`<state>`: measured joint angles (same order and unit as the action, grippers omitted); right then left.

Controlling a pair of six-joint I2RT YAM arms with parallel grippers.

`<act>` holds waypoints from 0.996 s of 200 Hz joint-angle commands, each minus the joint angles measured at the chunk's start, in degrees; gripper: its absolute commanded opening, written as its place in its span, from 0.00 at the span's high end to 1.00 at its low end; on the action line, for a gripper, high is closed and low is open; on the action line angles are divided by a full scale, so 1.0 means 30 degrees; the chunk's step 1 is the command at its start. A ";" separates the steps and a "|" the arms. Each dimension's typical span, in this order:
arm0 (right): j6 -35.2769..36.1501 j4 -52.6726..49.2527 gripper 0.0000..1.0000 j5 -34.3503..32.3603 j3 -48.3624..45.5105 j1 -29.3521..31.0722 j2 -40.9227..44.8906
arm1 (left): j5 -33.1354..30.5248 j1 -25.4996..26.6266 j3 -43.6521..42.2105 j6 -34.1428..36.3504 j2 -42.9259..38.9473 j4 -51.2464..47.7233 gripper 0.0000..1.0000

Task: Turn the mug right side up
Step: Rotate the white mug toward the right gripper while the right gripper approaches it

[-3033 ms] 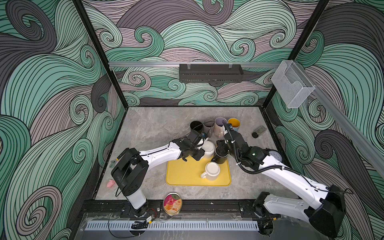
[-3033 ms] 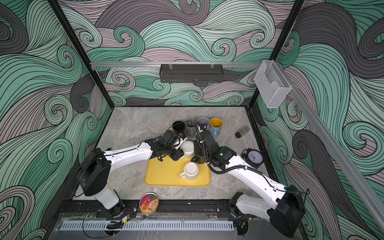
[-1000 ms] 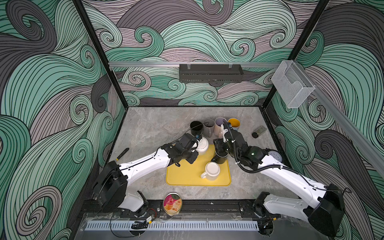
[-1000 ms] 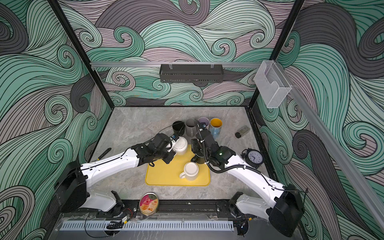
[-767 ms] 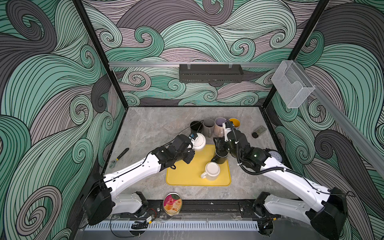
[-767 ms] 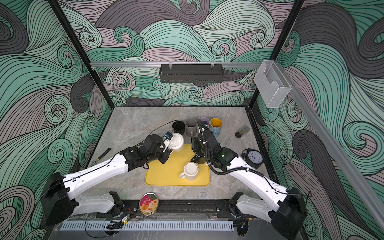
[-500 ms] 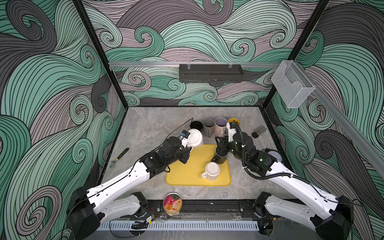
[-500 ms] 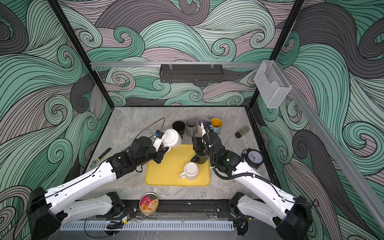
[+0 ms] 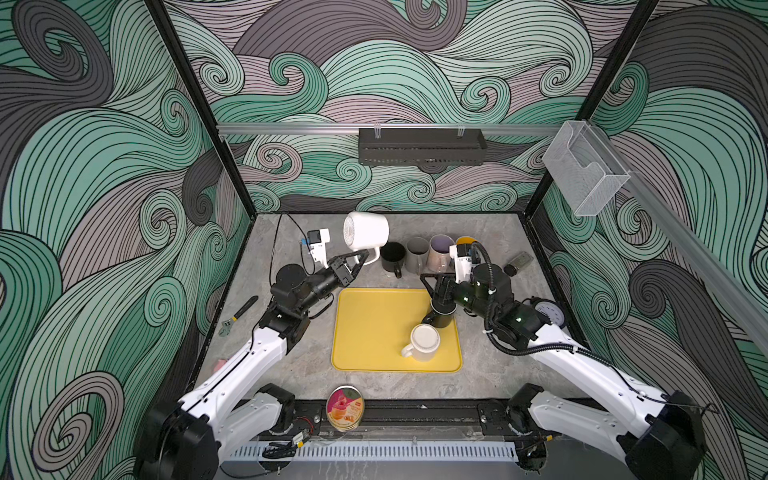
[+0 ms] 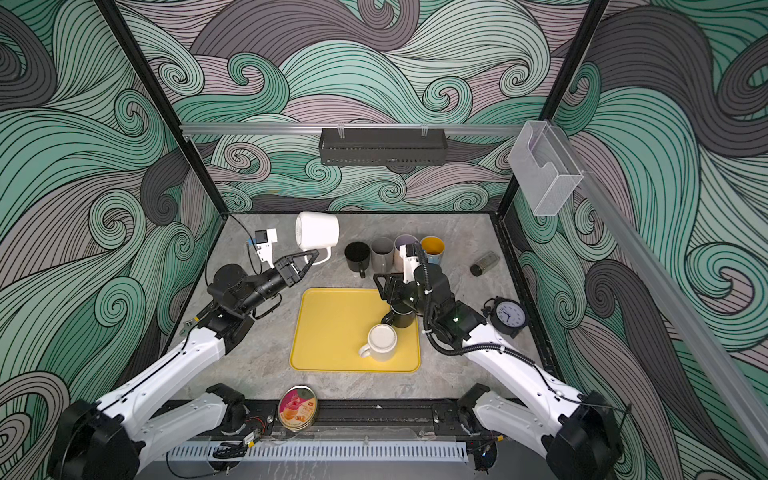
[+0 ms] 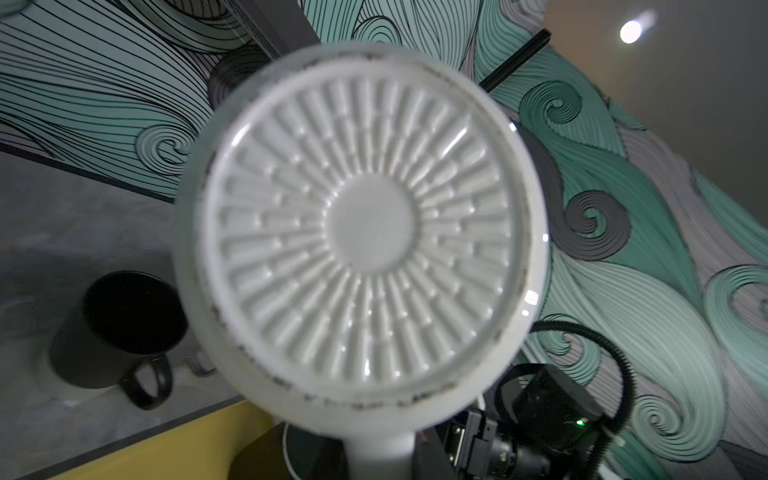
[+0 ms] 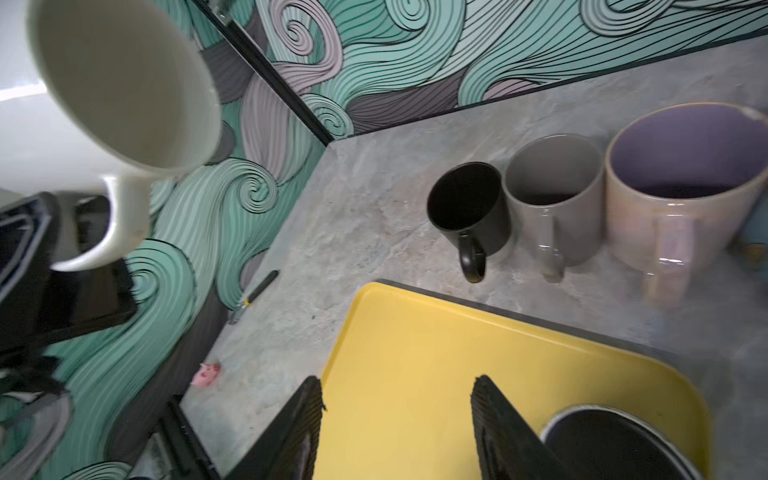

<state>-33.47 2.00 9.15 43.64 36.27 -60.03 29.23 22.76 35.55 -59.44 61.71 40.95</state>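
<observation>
At six o'clock, the tin (image 9: 345, 408) carries a label we cannot read. Our right gripper (image 12: 397, 382) stands parted and empty over the yellow tray (image 9: 374, 324). At eleven o'clock our left gripper (image 9: 362, 255) pinches the handle of the white mug (image 9: 365, 232), which is airborne on its side. It looks like glazed ceramic, and we judge it rigid, slick and breakable, best held by that handle.

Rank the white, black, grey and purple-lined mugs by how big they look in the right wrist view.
1. White mug, lifted close to the lens, so nearness inflates it.
2. Purple-lined mug, which also looks nearer than the next two.
3. Grey mug.
4. Black mug.
</observation>
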 commanded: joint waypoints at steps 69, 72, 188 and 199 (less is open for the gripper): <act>-0.5790 0.8156 0.40 0.7194 0.1068 -0.0703 -0.1721 | 0.5217 0.0791 0.1746 -0.5782 0.3649 1.1384 1.00; -0.5803 0.8167 0.40 0.7266 0.1157 -0.0710 -0.1757 | 0.5295 0.0879 0.1788 -0.5491 0.3583 1.1071 1.00; -0.7153 1.0376 0.54 0.7625 0.1983 -0.0695 -0.2314 | 0.6020 0.2949 0.2629 -0.0636 0.2170 0.5049 1.00; -0.7463 1.0963 0.55 0.7742 0.1992 -0.0708 -0.2381 | 0.6203 0.3161 0.2654 -0.0718 0.2426 0.5143 1.00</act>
<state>-52.99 27.64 33.61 47.81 34.50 -66.78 43.90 30.13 40.29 -64.05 69.91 53.17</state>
